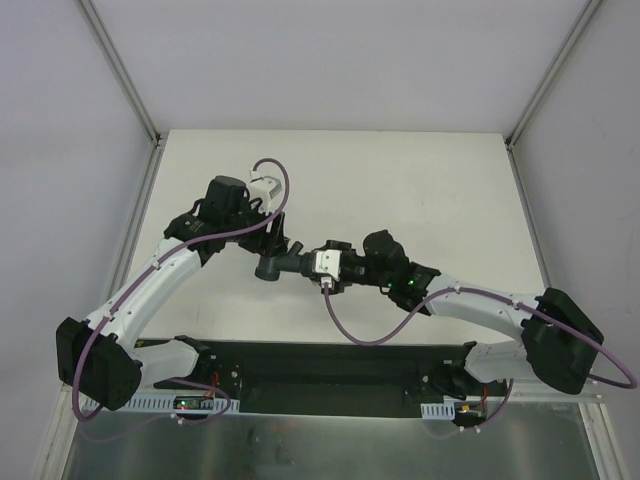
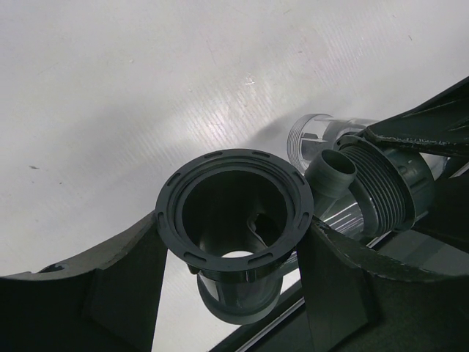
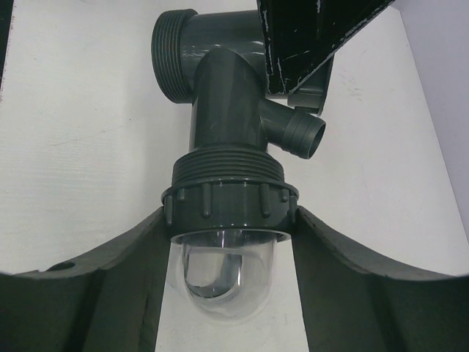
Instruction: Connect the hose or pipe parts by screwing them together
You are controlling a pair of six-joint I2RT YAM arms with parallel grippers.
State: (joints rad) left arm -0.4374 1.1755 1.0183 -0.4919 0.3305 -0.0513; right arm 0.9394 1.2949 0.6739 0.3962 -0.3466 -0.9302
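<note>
The dark grey branched pipe fitting point(image 1: 268, 268) is held above the table between both arms. My left gripper point(image 2: 234, 242) is shut on the neck under its flared round socket point(image 2: 234, 202), one finger on each side. My right gripper point(image 3: 231, 220) is shut on a grey ribbed collar point(image 3: 231, 205) sitting on the fitting's threaded end. The clear connector point(image 3: 223, 271) sticks out of that collar as a dome. The fitting's body point(image 3: 223, 95) has a small side spout point(image 3: 297, 132). In the top view, the left gripper point(image 1: 272, 248) and right gripper point(image 1: 300, 262) meet at the fitting.
The white table point(image 1: 420, 190) lies under both arms, with grey walls on either side. Purple cables point(image 1: 350, 330) loop off both wrists. A black base rail point(image 1: 320, 375) runs along the near edge.
</note>
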